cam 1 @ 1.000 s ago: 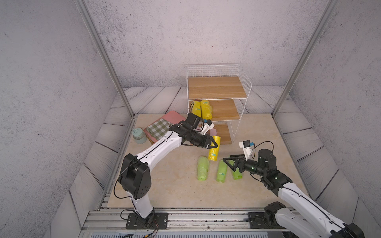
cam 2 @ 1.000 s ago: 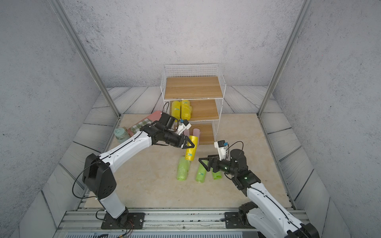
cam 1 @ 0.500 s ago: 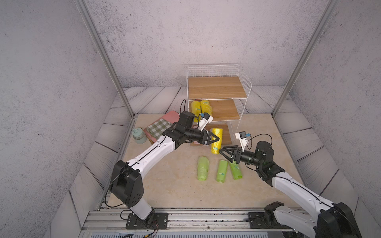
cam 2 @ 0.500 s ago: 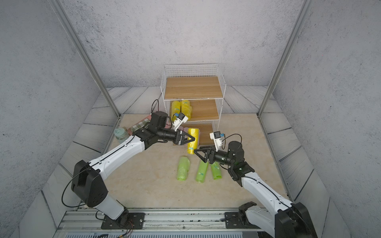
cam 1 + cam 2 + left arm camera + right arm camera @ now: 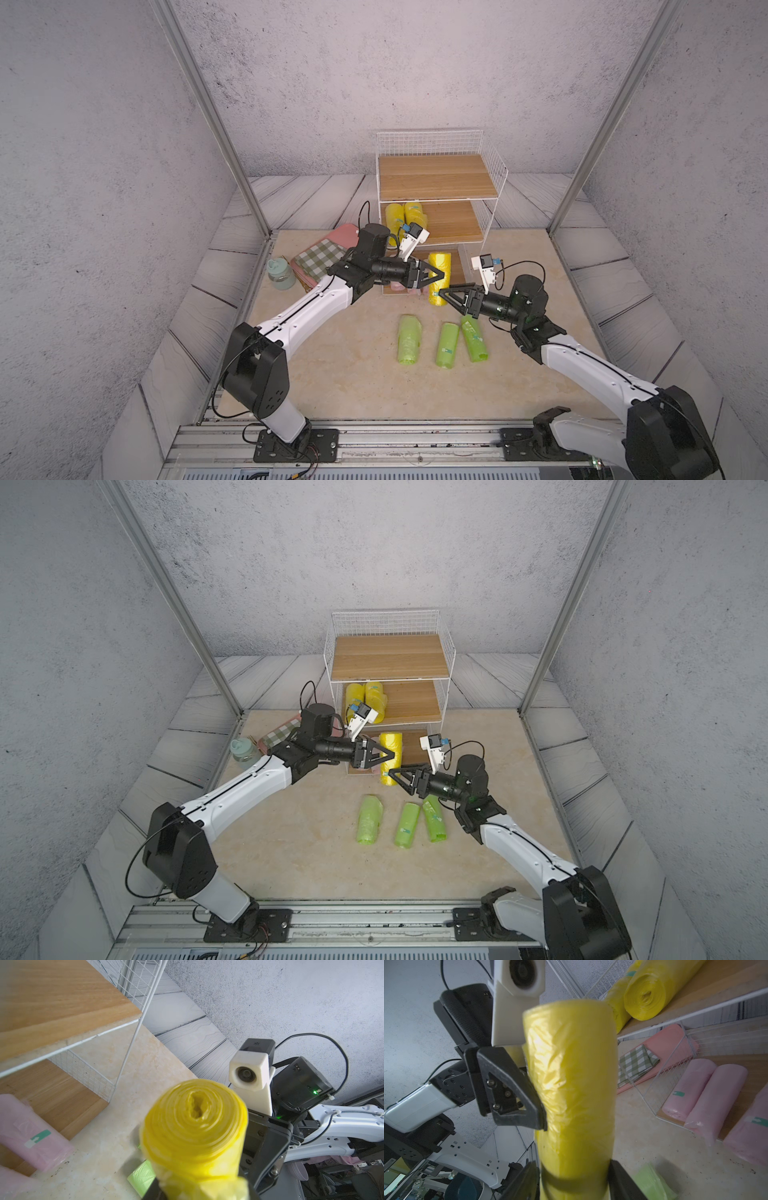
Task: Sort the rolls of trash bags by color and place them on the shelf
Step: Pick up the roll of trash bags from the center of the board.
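A yellow roll (image 5: 440, 266) (image 5: 392, 744) hangs in front of the shelf (image 5: 436, 176), above the floor. My left gripper (image 5: 442, 277) (image 5: 199, 1192) is shut on its middle. My right gripper (image 5: 441, 293) (image 5: 574, 1178) has a finger on each side of its lower end. Two more yellow rolls (image 5: 405, 216) lie on the middle board. Pink rolls (image 5: 695, 1088) lie on the bottom board, mostly hidden behind my left arm in both top views. Three green rolls (image 5: 409, 340) (image 5: 446, 345) (image 5: 473, 338) lie side by side on the floor under my right gripper.
A green-checked cloth (image 5: 318, 259) lies on a flat pink tray (image 5: 343, 232) left of the shelf. A pale green jar (image 5: 280, 274) stands beside them. Metal posts (image 5: 216, 124) (image 5: 602, 124) rise at the back corners. The shelf's top board is bare.
My left arm has lifted the yellow roll off the floor towards the shelf front. My right gripper has moved up from the green rolls and narrowed its jaws around the roll's lower end.
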`<action>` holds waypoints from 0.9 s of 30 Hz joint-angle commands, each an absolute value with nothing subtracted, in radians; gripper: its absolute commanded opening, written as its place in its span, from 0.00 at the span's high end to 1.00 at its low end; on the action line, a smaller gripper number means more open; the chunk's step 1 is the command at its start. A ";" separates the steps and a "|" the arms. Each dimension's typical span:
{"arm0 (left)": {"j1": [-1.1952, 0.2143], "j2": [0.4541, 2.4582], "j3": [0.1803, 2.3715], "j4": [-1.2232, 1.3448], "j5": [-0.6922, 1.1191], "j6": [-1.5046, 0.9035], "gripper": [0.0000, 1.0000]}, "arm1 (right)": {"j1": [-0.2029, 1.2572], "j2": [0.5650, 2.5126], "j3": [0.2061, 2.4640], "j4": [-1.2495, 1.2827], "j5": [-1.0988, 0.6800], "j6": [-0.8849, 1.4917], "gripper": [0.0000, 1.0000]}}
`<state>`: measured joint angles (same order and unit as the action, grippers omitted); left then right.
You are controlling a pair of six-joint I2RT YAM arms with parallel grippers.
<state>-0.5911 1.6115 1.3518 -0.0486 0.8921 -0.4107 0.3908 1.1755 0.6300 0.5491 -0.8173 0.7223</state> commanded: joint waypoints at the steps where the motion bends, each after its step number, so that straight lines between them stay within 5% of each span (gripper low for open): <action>1: -0.586 1.595 1.353 0.061 0.931 -0.443 1.00 | 0.405 1.195 0.656 0.586 -0.845 0.730 0.42; 7: -0.584 1.610 1.353 0.091 0.938 -0.458 1.00 | 0.410 1.201 0.663 0.571 -0.842 0.721 0.36; 18: -0.579 1.599 1.343 0.031 0.931 -0.424 1.00 | 0.411 1.192 0.694 0.516 -0.815 0.701 0.76; 22: -0.568 1.586 1.341 0.011 0.909 -0.418 0.76 | 0.411 1.195 0.738 0.426 -0.799 0.669 1.00; 27: -0.554 1.547 1.327 -0.019 0.871 -0.390 0.47 | 0.410 1.189 0.777 0.373 -0.744 0.657 1.00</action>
